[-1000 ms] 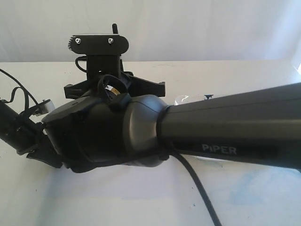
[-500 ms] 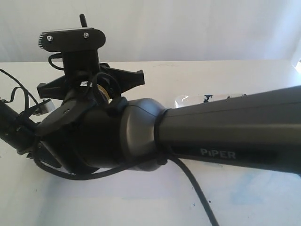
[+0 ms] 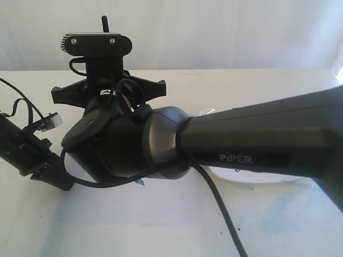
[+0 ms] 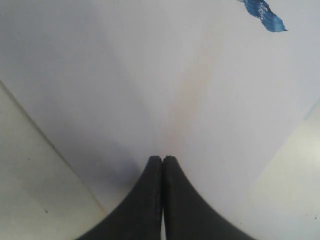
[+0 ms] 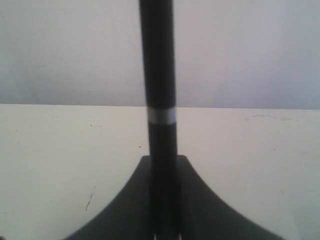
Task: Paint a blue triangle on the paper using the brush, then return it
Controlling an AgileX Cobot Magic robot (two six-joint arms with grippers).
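Room: a plain pale wall (image 3: 225, 32) fills the bg across 12 o'clk in the outside view, unmarked, w/ soft grey shading. Below it is a cream tabletop (image 3: 246, 80), matte; the R wrist cam shows a few tiny dark specks on it. Nearer, approx 4 to 8 o'clk, lies the paper (image 3: 161, 225), flat and pale grey-white, w/ faint light-blue smears toward 4 o'clk. The L wrist cam shows its straight edges against the cream table on two sides, plus a faint tan streak along the sheet.

R arm (image 3: 268, 144), black and marked PIPER, stretches from 3 o'clk across the centre, w/ its wrist approx 10 o'clk. R claw (image 5: 162, 167) is nearly closed, pinching the brush (image 5: 161, 60). The black handle stands straight btwn the jaws, w/ a silver band a little way beyond the tips. The handle end pokes over the wrist cam at 11 o'clk in the outside view. The bristle end is hidden by the arm. A small blue fleck shows just under the wrist near centre; tip or paint, can't tell.

L arm (image 3: 27, 150) sits at 9 o'clk. L claw (image 4: 162, 160) is fully closed, tips touching, nothing in it, over the paper. A thick blue stroke (image 4: 265, 14) lies on the sheet well apart from those tips. It is cut off by the frame edge, so the whole shape can't be told. A white plate rim (image 3: 257, 180) peeks under the R arm approx 4 o'clk.
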